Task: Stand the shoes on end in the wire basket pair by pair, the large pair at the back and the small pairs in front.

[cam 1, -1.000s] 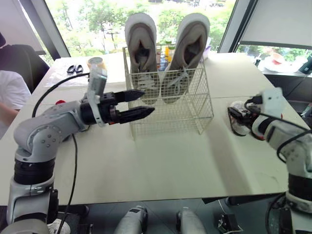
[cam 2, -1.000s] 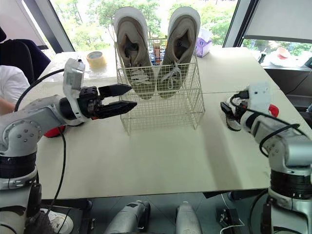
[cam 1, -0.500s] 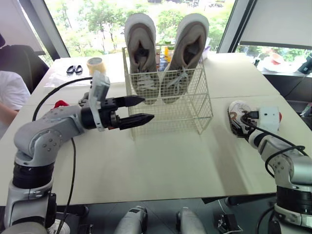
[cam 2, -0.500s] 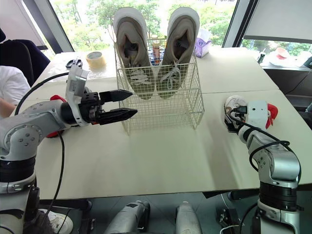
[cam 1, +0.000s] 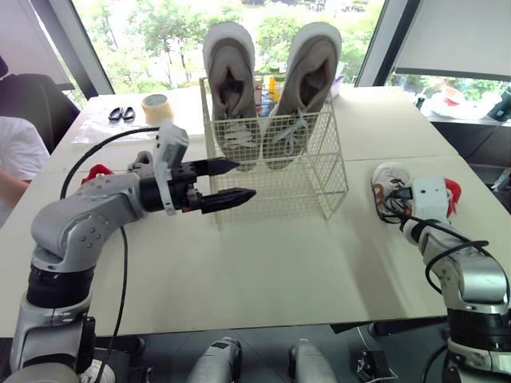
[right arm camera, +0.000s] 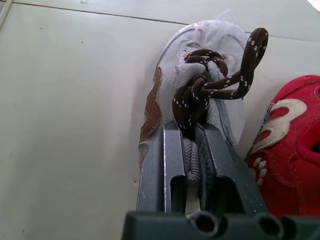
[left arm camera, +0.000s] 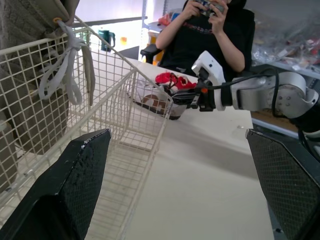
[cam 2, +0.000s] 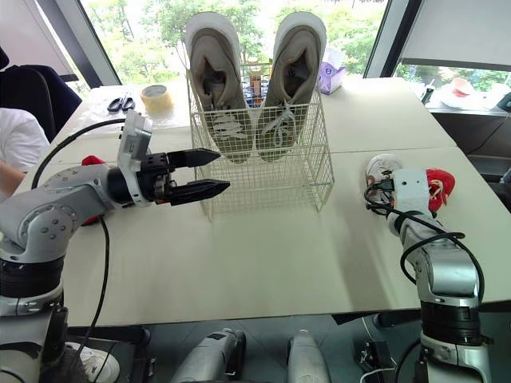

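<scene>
Spread wide, the left gripper hangs level well above the table, its black fingertips right at the front left corner of the wire basket; the right gripper is pinched onto the collar of a small white shoe with brown speckled laces, which lies on the tabletop to the right of the basket, well apart from it. That pale table runs back toward the windows, and the white wire basket stands near its middle. Along the basket's back wall a large beige sneaker and its mate stand on end side by side, openings facing the robot, their upper halves rising above the rim and their laces hanging behind the mesh. Just beside the white shoe, on the side away from the basket, lies a small red shoe with pale markings; whether the two touch I can't tell. On the far left of the table sit a roll of tape and, just to the left of it, a pair of scissors.
</scene>
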You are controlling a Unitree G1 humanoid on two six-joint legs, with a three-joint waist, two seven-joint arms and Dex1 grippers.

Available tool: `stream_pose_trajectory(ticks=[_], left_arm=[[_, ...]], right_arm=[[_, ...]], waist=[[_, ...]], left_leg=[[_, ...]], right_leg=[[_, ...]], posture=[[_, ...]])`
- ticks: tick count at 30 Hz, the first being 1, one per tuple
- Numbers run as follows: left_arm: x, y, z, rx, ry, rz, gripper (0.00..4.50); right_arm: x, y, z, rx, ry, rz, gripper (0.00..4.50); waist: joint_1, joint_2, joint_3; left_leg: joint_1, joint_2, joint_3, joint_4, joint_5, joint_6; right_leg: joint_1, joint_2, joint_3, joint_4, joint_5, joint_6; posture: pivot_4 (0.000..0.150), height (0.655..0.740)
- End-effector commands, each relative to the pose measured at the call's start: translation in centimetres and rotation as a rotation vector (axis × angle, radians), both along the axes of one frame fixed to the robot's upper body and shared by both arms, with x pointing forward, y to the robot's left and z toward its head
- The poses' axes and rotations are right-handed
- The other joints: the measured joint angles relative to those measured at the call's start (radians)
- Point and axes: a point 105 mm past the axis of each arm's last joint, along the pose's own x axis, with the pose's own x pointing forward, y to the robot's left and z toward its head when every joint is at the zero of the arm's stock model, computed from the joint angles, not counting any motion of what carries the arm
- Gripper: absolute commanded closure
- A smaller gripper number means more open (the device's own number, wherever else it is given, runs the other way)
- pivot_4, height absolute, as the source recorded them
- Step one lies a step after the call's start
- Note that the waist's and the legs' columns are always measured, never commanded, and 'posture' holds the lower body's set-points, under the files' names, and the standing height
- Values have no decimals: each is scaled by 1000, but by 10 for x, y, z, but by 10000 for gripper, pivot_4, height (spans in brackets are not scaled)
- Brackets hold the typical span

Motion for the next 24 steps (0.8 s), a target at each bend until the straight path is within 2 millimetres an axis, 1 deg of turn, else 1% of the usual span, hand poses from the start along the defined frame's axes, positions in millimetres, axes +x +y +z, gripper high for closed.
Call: stream_pose_trajectory(ticks=[1,3,5,7,8,9,11,12,13,14,16,17,21,23,24], left_arm=[[-3,-4,10,-2,-61,-17,0],[-2,-4,10,-5,-62,-15,0],[1,-3,13,-15,-66,-8,0],[4,-1,18,-44,-61,0,0],[6,0,21,-60,-56,3,0],[7,1,24,-72,-51,3,0],[10,3,30,-101,-34,-2,0],[11,4,33,-114,-23,-5,0],[12,4,35,-123,-14,-10,0],[13,5,37,-132,-3,-20,0],[17,7,41,-146,14,-31,0],[18,8,43,-153,20,-33,0],[25,10,49,-168,36,-41,0],[27,12,50,-170,38,-43,0],[28,13,51,-170,39,-43,0]], right_arm=[[-2,0,-2,-35,13,20,44509],[0,0,17,-61,-51,38,44509],[1,-3,48,-64,-157,50,44509],[-1,-3,87,-73,-295,75,44509],[-3,-2,109,-92,-375,92,44509],[-6,0,127,-102,-437,107,44509],[-15,8,163,-115,-566,161,44509],[-21,18,180,-143,-626,219,44509],[-27,29,192,-174,-670,277,44509],[-34,44,204,-235,-711,361,44509],[-48,72,218,-359,-765,513,44509],[-54,85,221,-431,-778,583,44509],[-70,126,216,-631,-798,814,44509],[-75,141,211,-705,-816,906,44509],[-77,145,209,-735,-822,937,44509]], waist=[[0,0,0],[1,0,0],[1,0,0],[1,2,1],[1,5,3],[1,7,4],[-2,8,5],[-2,8,5],[-2,8,5],[-2,8,5],[-3,8,5],[-4,8,5],[-3,7,6],[-1,7,6],[-1,7,6]], left_leg=[[0,0,0,0,0,0],[0,0,0,0,0,0],[0,0,0,0,0,0],[0,0,0,0,0,0],[0,0,0,0,0,0],[-1,0,0,1,0,0],[-1,0,0,0,0,0],[-1,0,0,-1,0,0],[-1,0,0,-1,0,0],[-1,0,0,-2,0,0],[-1,0,0,-2,0,0],[-1,0,0,-1,0,0],[-1,0,0,0,0,0],[-1,0,0,1,0,0],[-1,0,0,0,0,0]], right_leg=[[0,0,0,0,0,0],[0,0,0,0,0,0],[0,0,0,0,0,0],[0,0,0,0,0,0],[0,0,0,0,0,0],[0,0,0,0,0,0],[-1,0,0,0,0,0],[-1,0,0,0,0,0],[-2,0,0,0,0,0],[-2,0,0,0,0,0],[-2,0,-1,-1,0,0],[-1,1,-1,-1,0,0],[0,0,-1,-1,0,0],[0,0,-1,-1,0,0],[0,0,-1,-1,0,0]], posture=[[1500,7400],[1500,7400],[1500,7400],[1500,7400],[1500,7400],[1500,7400],[1500,7400],[1500,7400],[1500,7400],[1500,7400],[1500,7400],[1500,7400],[1500,7400],[1500,7400],[1500,7400]])
